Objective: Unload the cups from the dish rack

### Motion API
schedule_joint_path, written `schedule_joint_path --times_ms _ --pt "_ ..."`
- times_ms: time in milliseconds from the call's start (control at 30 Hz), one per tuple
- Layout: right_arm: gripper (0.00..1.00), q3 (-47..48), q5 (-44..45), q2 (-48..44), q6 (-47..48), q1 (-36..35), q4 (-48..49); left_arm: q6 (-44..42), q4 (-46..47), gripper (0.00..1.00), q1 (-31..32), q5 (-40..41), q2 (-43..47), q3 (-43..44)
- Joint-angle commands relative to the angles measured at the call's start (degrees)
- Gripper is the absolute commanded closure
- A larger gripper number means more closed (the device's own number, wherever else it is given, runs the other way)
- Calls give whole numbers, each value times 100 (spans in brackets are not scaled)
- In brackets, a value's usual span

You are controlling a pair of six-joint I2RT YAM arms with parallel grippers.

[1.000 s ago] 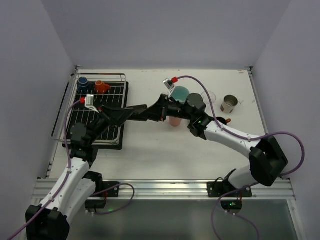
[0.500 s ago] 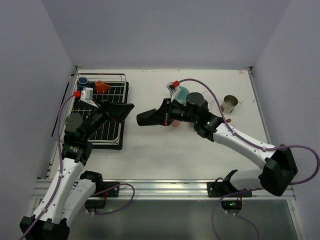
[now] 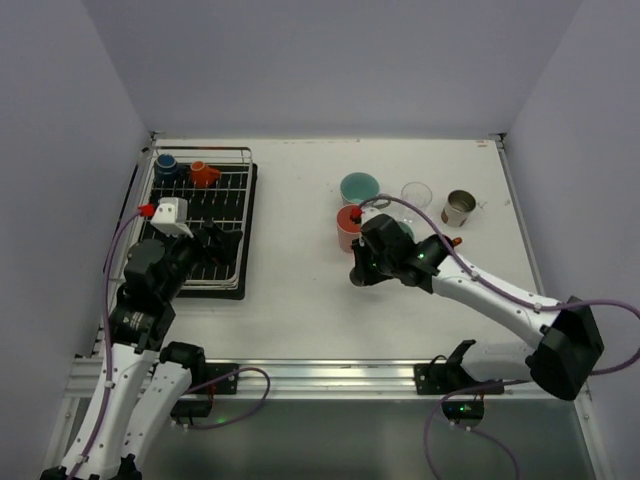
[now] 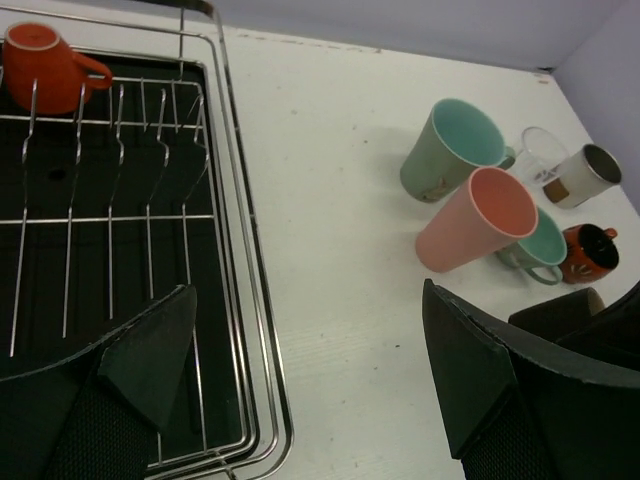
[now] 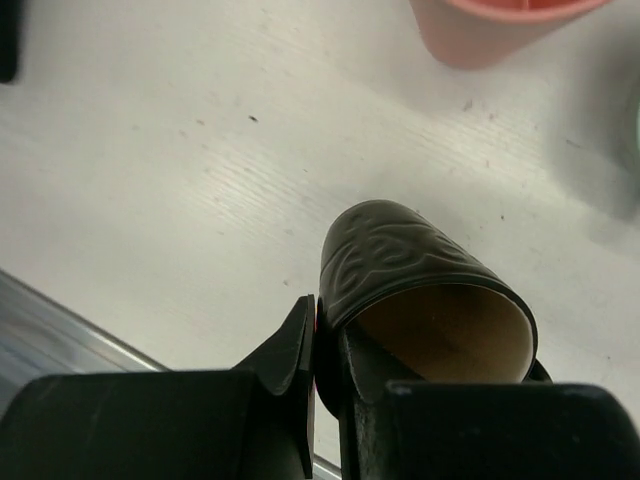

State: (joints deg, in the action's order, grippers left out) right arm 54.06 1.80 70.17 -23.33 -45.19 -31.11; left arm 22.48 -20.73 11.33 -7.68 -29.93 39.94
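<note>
Top external: since 1 s ago the arms have parted mid-tabletop (image 3: 300, 300); left gripper (image 4: 310, 370), open & empty, is back by the dish rack (image 4: 235, 250); right gripper (image 5: 325, 345) clamps a dark cup (image 5: 425, 290) (prob. brown) near the salmon tumbler (image 4: 475, 220); handover looks done; orange cup (image 4: 45, 65) & blue cup (image 3: 166, 164) remain racked.

Our left arm (image 3: 125, 365) and right arm (image 3: 495, 292).
We note white links, black joints, black textured fingers (image 4: 145, 355), purple cables (image 3: 610, 303), red-capped wrist cameras (image 3: 170, 213).
</note>
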Motion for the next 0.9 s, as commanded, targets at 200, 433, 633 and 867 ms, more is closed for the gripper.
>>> schedule_joint_path --times_ms 200,433,633,867 --pt "100 842 1401 1489 180 -763 -396 -367 -203 0 1 619 110 -215" --pt "100 1159 1683 2132 162 -1027 -440 -367 -168 0 -8 619 75 -241" --pt "96 1150 1736 2404 136 -1062 -378 -332 -194 0 0 733 14 -233" --pt "69 1185 1797 2353 110 -1141 -334 107 -45 0 -8 1102 -249 -83"
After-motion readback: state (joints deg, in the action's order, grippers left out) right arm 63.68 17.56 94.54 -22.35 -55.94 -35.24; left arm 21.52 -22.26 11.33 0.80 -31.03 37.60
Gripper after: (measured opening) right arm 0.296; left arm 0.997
